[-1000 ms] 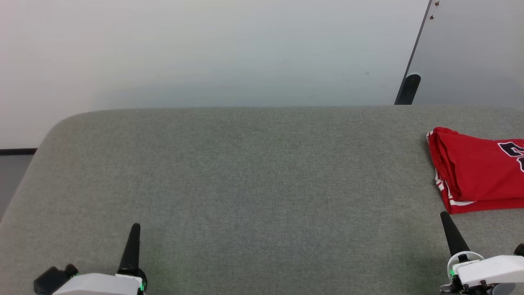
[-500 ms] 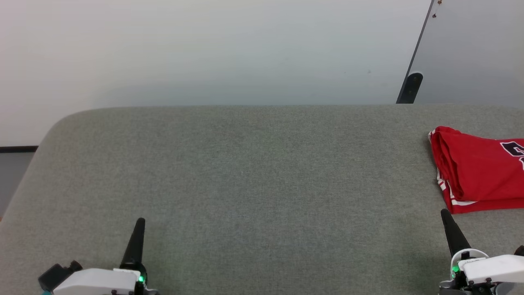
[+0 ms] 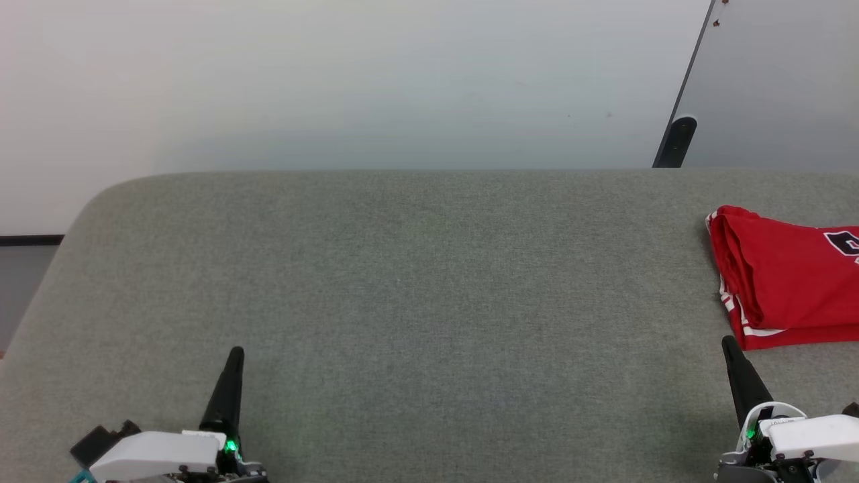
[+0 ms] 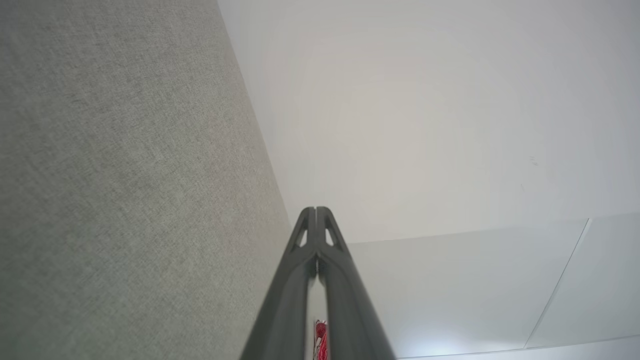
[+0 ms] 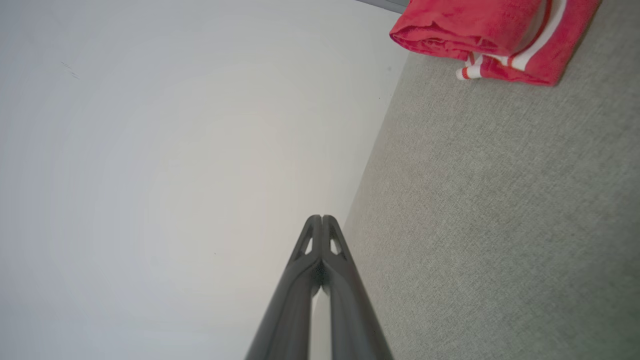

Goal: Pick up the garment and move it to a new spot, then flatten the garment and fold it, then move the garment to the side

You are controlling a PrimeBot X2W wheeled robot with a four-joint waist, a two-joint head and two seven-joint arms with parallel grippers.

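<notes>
The garment, a red shirt with white-striped trim and dark lettering, lies folded at the right edge of the grey surface, partly cut off by the head view's border. Its folded end also appears in the right wrist view as the garment. My right gripper is shut and empty, just in front of the garment's near edge, apart from it. Far from it at the lower left, my left gripper is shut with nothing held. Both pairs of fingers press together in the wrist views: left gripper, right gripper.
A pale wall rises behind the grey surface. A grey panel with a dark bracket leans at the back right. The surface's rounded corner falls away at the far left.
The head view has drifted slightly, so the garment sits a little further right. My left gripper's tip has crept a bit up and rightward. Both grippers stay shut.
</notes>
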